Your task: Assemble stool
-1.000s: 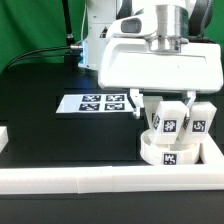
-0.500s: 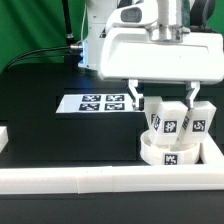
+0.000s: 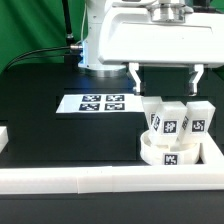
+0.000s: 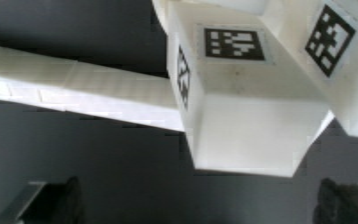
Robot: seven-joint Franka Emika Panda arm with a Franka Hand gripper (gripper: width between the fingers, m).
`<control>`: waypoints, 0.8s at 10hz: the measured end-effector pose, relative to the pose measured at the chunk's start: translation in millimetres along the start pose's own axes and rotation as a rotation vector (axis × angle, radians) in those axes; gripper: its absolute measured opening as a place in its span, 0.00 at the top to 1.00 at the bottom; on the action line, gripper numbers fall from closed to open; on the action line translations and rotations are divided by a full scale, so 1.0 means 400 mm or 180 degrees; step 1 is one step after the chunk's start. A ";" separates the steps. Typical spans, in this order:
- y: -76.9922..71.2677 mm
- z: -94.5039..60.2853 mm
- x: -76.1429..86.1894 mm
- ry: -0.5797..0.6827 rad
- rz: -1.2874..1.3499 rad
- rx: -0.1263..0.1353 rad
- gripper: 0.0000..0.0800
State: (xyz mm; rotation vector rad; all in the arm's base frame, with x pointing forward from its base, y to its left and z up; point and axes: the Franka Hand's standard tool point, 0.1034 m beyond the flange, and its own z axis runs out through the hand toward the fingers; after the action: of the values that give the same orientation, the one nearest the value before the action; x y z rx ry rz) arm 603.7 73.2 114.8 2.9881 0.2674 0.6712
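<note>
The round white seat disc (image 3: 168,153) lies at the exterior view's right, close to the front rail. White blocky legs with square tags stand upright close together on it, one (image 3: 163,119) beside another (image 3: 198,119). My gripper (image 3: 165,77) hangs open and empty above the legs, its fingers (image 3: 133,75) clear of them. In the wrist view a tagged leg (image 4: 243,105) fills the middle and a second one (image 4: 336,45) sits beside it. The gripper (image 4: 202,205) shows only dark fingertips (image 4: 51,200) at the frame's corners, wide apart.
The marker board (image 3: 100,103) lies flat on the black table in the middle. White border rails run along the front (image 3: 90,180) and the exterior view's right (image 3: 214,150); a rail also shows in the wrist view (image 4: 69,90). A black cable (image 3: 40,55) lies at the back.
My gripper has risen straight up from around the legs, with its fingers still spread. The legs and seat have stayed in place.
</note>
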 end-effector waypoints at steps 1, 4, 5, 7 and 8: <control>0.003 0.000 0.001 0.0010 -0.0026 -0.0003 0.19; 0.005 -0.004 0.004 -0.0737 -0.0227 0.0120 0.19; 0.006 0.001 0.003 -0.0865 -0.0356 0.0146 0.19; 0.006 0.008 0.006 -0.0966 -0.0428 0.0154 0.19; 0.006 0.009 0.005 -0.0965 -0.0423 0.0153 0.19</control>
State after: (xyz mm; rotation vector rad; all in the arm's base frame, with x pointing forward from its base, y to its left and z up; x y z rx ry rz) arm 607.3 71.2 112.5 3.0253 0.4605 0.1973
